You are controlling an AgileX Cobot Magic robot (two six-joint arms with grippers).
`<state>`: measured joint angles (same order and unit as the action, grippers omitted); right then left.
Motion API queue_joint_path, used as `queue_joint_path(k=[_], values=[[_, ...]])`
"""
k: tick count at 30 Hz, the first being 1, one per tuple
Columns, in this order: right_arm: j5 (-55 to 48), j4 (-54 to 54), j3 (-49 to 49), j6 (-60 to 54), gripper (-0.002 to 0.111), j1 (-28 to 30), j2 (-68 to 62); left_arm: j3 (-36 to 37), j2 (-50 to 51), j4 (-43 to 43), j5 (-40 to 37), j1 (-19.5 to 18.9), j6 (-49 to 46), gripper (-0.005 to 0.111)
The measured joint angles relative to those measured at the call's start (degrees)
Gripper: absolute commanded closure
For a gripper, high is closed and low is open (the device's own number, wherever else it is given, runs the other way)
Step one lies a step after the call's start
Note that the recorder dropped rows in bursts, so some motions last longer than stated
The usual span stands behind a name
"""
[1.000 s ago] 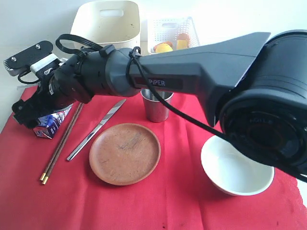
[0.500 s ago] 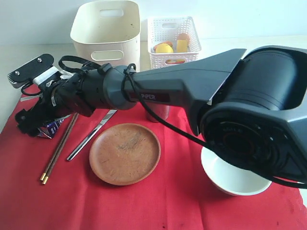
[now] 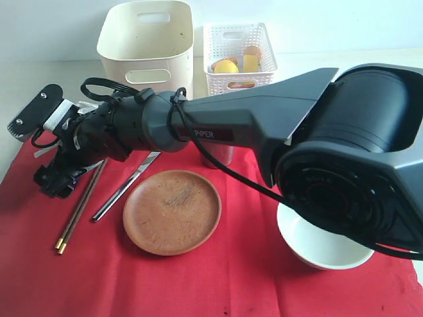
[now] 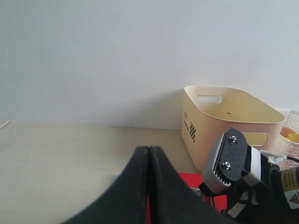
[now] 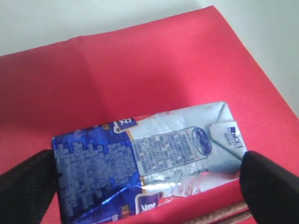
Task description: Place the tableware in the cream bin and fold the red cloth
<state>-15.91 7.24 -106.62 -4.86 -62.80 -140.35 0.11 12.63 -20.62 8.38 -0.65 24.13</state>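
The red cloth [image 3: 218, 284] covers the table. On it lie the brown plate [image 3: 172, 211], the pale bowl [image 3: 324, 247], the silver knife [image 3: 125, 187] and the dark chopsticks [image 3: 79, 208]. The steel cup [image 3: 219, 157] is mostly hidden behind my right arm. The cream bin [image 3: 145, 39] stands at the back. My right gripper [image 3: 56, 178] reaches across to the far left. It is open, its fingers [image 5: 23, 186] flanking both ends of a blue-and-silver milk carton [image 5: 140, 158] lying on the cloth. My left gripper [image 4: 148, 151] is shut and empty, off the cloth's left side.
A white lattice basket [image 3: 238, 46] with lemon and other food stands right of the cream bin [image 4: 229, 116]. My right arm [image 3: 264, 119] spans the middle of the scene above the cloth. One chopstick [image 5: 224, 214] runs close beside the carton.
My right gripper has dropped lower over the milk carton, which the exterior view no longer shows. The tableware has not moved.
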Motion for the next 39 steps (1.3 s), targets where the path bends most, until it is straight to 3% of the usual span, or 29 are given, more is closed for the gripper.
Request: queue_joint_path(k=[10, 12, 18, 27, 39], values=[[2.2, 0.21, -0.25, -5.85, 0.009, 0.11, -1.3, 0.0, 0.0, 0.0, 0.0, 0.0, 0.0, 0.105], [2.2, 0.21, -0.25, -5.85, 0.019, 0.11, -1.3, 0.0, 0.0, 0.0, 0.0, 0.0, 0.0, 0.105], [2.2, 0.21, -0.25, -5.99, 0.07, 0.11, -1.3, 0.0, 0.0, 0.0, 0.0, 0.0, 0.0, 0.105], [1.04, 0.21, -0.25, -6.03, 0.104, 0.11, -1.18, 0.0, 0.0, 0.0, 0.0, 0.0, 0.0, 0.105], [-9.07, 2.6, -0.25, -0.05, 0.108, 0.44, 4.99, 0.0, 0.0, 0.0, 0.0, 0.0, 0.0, 0.105]])
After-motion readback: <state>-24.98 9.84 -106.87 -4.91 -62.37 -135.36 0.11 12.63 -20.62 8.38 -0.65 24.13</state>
